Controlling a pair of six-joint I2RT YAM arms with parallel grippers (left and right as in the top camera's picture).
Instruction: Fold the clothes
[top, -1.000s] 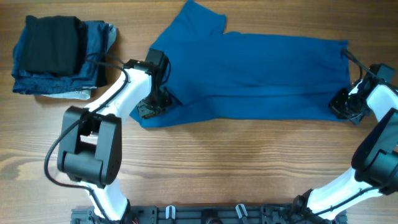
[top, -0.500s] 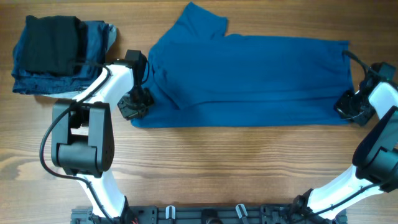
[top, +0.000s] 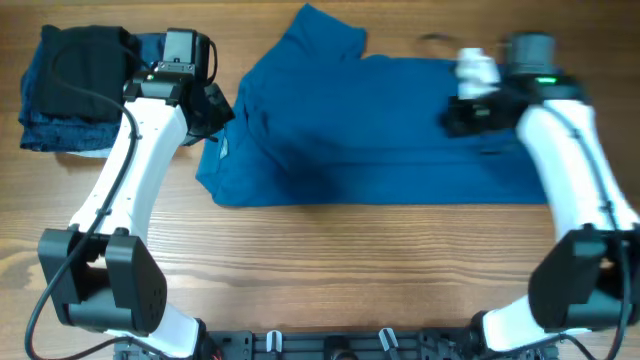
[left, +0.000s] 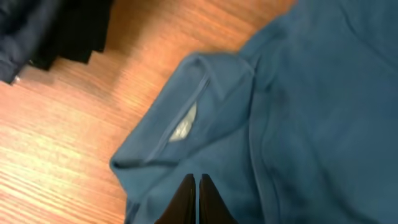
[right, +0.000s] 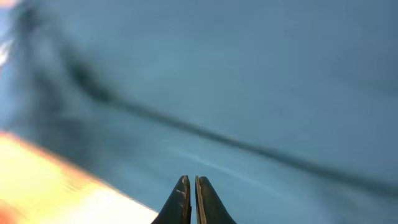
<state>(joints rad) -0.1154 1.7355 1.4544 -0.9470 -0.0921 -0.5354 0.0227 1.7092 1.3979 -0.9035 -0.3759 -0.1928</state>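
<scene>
While your left gripper (left: 198, 186) and right gripper (right: 190, 186) are hovering fully closed, the medium-blue soft-cloth polo shirt (top: 380, 140) is lying spread on the wooden table (top: 380, 260).

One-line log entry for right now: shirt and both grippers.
polo shirt: spread on table, one sleeve showing | left gripper: shut, over collar end | right gripper: shut, over hem half, view blurred

Warm-brown wood-grain table (top: 400, 260) fills whole bg, lit evenly, grain running left-right.
</scene>
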